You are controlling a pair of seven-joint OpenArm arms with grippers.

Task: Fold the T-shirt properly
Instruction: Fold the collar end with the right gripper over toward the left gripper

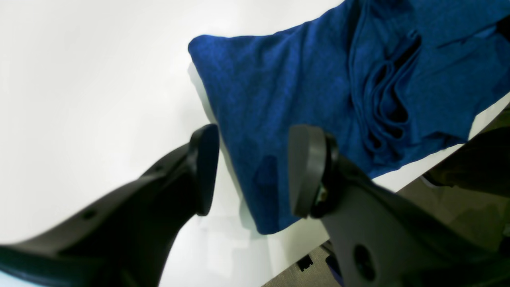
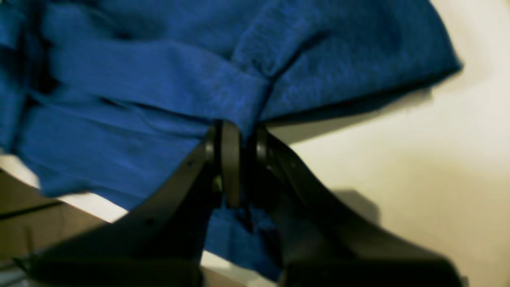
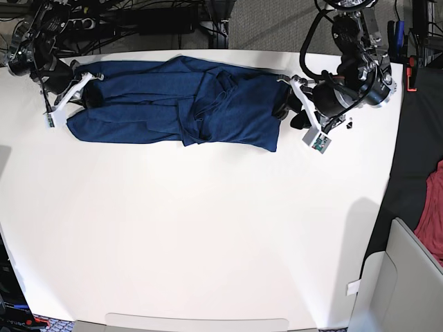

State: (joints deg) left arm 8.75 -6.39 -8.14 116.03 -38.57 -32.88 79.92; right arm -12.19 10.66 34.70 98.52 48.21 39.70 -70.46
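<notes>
The T-shirt [image 3: 176, 111] lies as a long dark-blue band along the 12 o'clock edge of the white table [image 3: 208, 235], already narrowed lengthwise, with bunched layers ridged up near its middle. Its 9 o'clock end is lumpy; its 3 o'clock end has a fairly straight edge.

At 9 o'clock the right gripper [image 2: 239, 135] is pinched tight on a thick fold of the cloth, fabric spilling above and below the pressed-together jaws. The wrist picture is blurred, so which part of the garment it has, sleeve or hem, is only a guess. At 3 o'clock the left gripper [image 1: 253, 171] stands partly open, straddling the shirt's end edge well above the table, with nothing between its pads.

The step in hand looks like taking both ends for a crosswise fold. The next move calls for the left jaws to come down over that edge and catch all layers, not only the top one, so the end can be carried toward 9 o'clock without the middle bunching dragging along.
</notes>
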